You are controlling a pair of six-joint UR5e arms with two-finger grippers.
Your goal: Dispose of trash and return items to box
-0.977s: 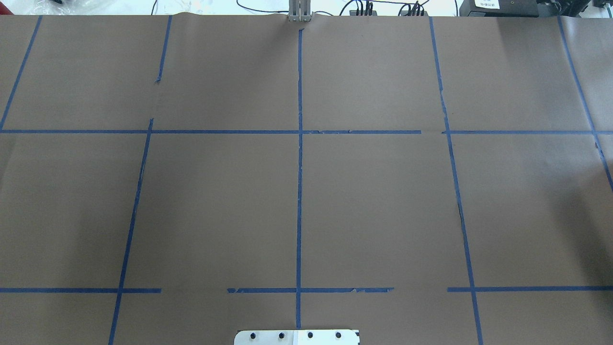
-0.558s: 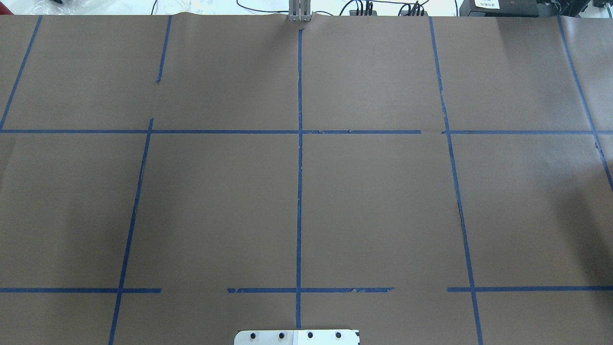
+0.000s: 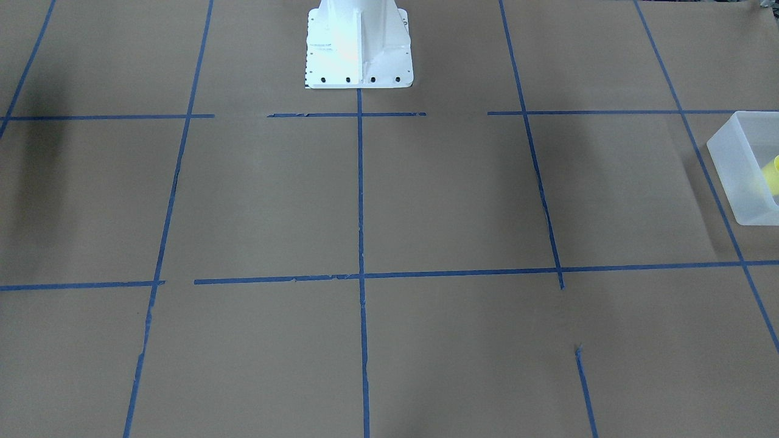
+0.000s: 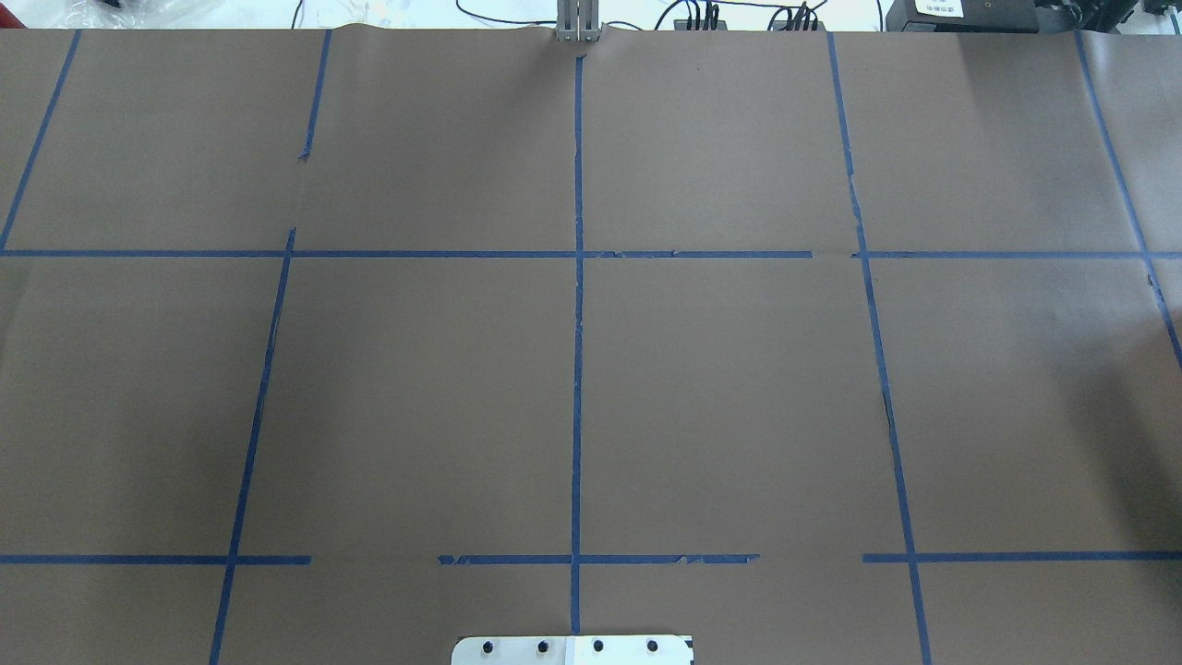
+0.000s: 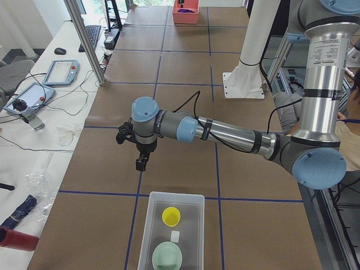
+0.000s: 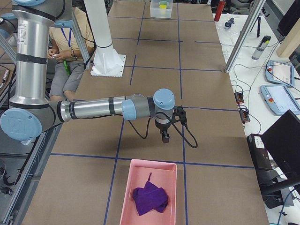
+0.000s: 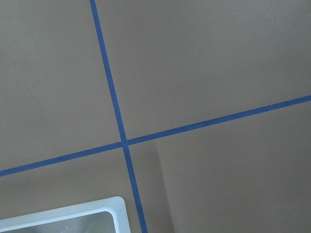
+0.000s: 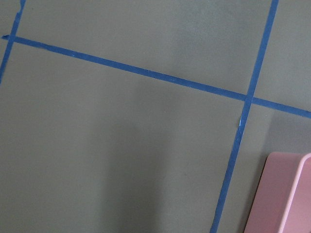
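Beside box [image 5: 177, 194], left gripper [image 5: 140, 163] hovers; yellow cup [image 5: 171, 215] inside.
Both it and right gripper [image 6: 165, 137]: spread or pinched, cannot tell. Retract high over box rim.

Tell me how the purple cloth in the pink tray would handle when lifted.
Probably floppy: the cloth lies crumpled in folds, so it would drape from a pinch. Likely light, unlikely to roll; a loose end might drag on the tray wall.

Left arm [image 5: 230, 134], centre frame: silver tubes, pale blue joint caps [image 5: 145, 108], black bands, looped black cable [image 5: 195, 93], black left gripper [image 5: 139, 164]. Right arm [image 6: 91, 108]: same finish. White pedestal [image 3: 359, 36], top centre; base plate [image 4: 572, 649], four dark screws.
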